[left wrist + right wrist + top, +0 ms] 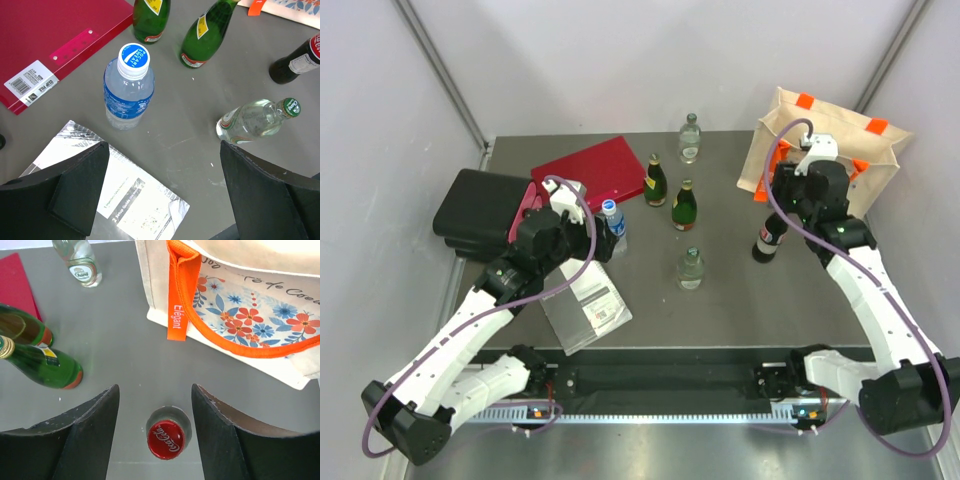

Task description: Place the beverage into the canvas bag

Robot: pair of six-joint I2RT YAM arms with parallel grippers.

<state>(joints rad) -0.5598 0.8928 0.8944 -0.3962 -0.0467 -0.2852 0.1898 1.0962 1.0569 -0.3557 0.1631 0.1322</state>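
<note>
Cola bottle (166, 439) upright, cap between jaws of part-open right tool (155, 392) | canvas bag (250, 315) just beyond | left tool (162, 167) wide

- A robotics lab test cell: plain white panels (620, 60) on metal struts (442, 75) enclose a grey table (740, 290).
- The left arm (460, 340) and right arm (880, 305) are bolted (side by side) to a black rail (660, 380).
</note>
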